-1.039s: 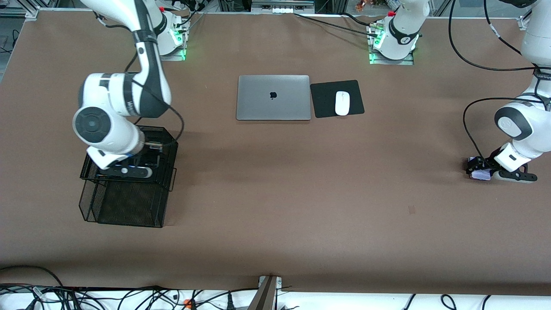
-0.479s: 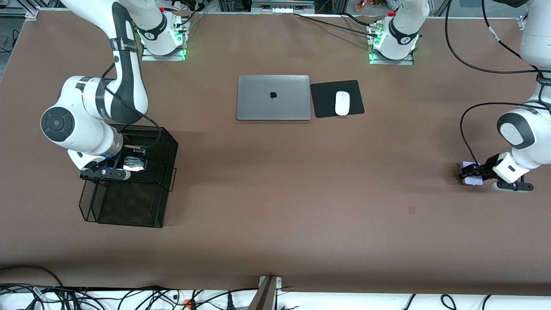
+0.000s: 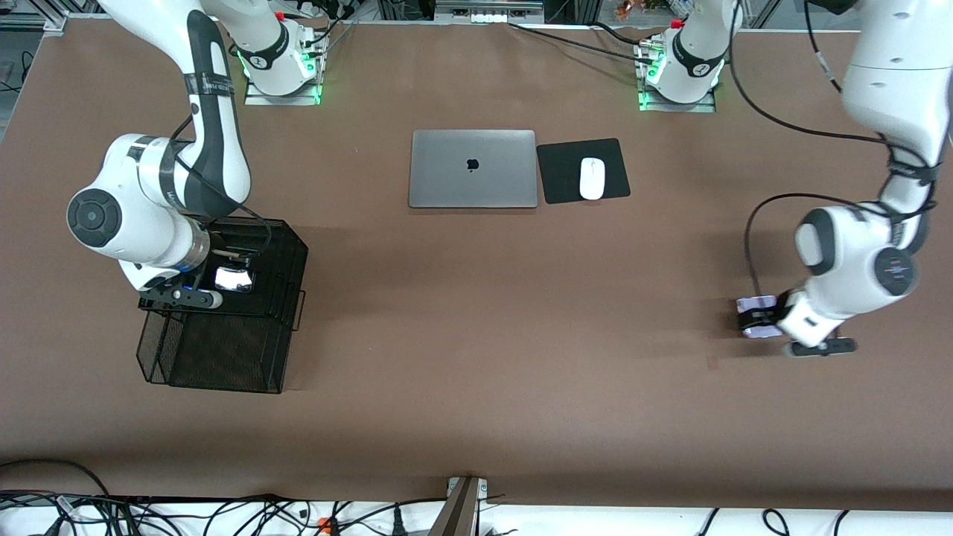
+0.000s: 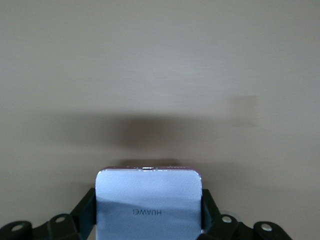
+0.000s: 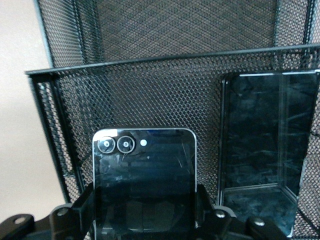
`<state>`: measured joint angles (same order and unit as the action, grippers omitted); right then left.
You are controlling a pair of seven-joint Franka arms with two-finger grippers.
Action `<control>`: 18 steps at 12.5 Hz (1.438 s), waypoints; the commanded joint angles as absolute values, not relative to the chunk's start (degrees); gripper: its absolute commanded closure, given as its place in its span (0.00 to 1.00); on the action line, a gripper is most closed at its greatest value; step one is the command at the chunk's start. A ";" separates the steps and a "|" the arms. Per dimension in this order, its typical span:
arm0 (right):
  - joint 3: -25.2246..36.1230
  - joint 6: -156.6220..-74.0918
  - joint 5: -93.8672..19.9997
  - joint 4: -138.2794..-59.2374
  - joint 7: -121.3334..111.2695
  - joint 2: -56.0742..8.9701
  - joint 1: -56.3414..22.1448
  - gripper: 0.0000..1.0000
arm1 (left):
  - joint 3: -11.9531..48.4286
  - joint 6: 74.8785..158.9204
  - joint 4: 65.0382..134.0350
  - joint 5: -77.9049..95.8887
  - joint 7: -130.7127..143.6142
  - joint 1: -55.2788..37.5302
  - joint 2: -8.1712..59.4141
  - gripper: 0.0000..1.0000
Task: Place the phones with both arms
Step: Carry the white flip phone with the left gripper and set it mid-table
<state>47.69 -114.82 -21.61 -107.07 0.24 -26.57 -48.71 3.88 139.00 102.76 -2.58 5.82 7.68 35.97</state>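
Holding the pale phone (image 3: 758, 304) tight between its fingers, the left hand (image 3: 753, 318) hangs over the bare table (image 3: 476, 357) toward the left arm's end, well apart from the laptop (image 3: 473, 169). In the left wrist view the pale phone (image 4: 149, 205) sits flat between the two black fingers (image 4: 82, 212), and its shadow falls on the table (image 4: 160, 65) under it.

The right hand (image 3: 223, 286) is over the top tier of the basket (image 3: 223, 357), toward the right arm's end of the table and well apart from the laptop. It is clenched on the small black phone (image 3: 233, 278), which shines bright in the front view. In the right wrist view this small black phone (image 5: 144, 180) shows two round lenses at one corner, and a black finger (image 5: 82, 210) presses on each side of it. The long black phone (image 5: 265, 165) lies in the basket (image 5: 150, 90) just beside it, on the mesh.

The laptop is shut. Just beside it, toward the left arm's end, lies a black pad (image 3: 566, 175) with a white mouse (image 3: 592, 179) on it.
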 commanded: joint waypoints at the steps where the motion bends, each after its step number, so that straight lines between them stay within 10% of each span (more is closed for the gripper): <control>1: 47.46 -115.31 -22.94 -107.75 -0.62 -25.93 -48.43 0.37 | 2.99 136.15 102.13 -4.40 17.71 -0.84 35.86 1.00; 4: 47.46 -115.14 -23.03 -107.67 -0.53 -25.93 -48.34 0.01 | 3.16 134.66 100.82 -4.13 28.27 -8.67 35.86 1.00; 18: 47.28 -106.44 -22.50 -99.67 -0.88 -25.40 -48.60 0.01 | 3.25 125.51 70.70 -0.26 55.36 -35.23 53.32 1.00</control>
